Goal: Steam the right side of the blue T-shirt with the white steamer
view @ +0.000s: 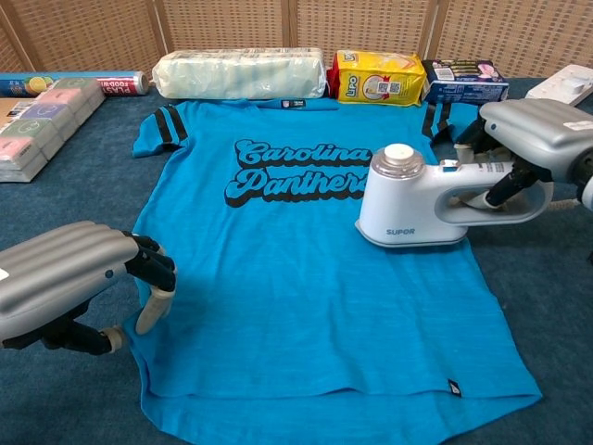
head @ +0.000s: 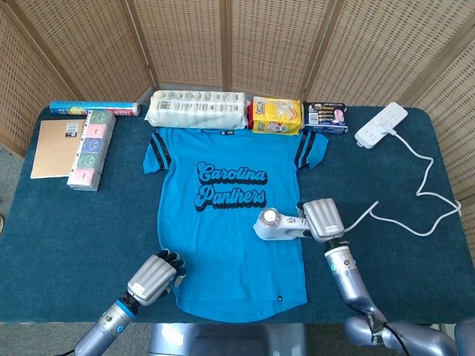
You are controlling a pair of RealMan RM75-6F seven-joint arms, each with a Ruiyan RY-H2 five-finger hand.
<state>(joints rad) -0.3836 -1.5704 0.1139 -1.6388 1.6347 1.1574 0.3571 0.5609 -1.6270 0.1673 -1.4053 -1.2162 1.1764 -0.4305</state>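
A dark blue surface (head: 59, 237) carries the flat blue T-shirt (view: 306, 297). Nearest, the left hand (view: 79, 287) presses curled fingers on the hem corner, likely anchoring it. The right hand (view: 528, 139) grips the white steamer (view: 417, 204), which sits over the shirt's right side.

I take the yellow snack bag (head: 276, 115) at the table's far edge as my landmark. Just left of it lies a long clear-wrapped roll pack (head: 197, 109); just right, a dark blue box (head: 324, 117). Further right, a white power strip (head: 381, 123) with its cord looping off. Far left of the bag: a blue tube (head: 94, 109), a stack of pastel boxes (head: 91, 149), a brown notebook (head: 53, 148). Wicker screen (head: 237, 44) stands behind.
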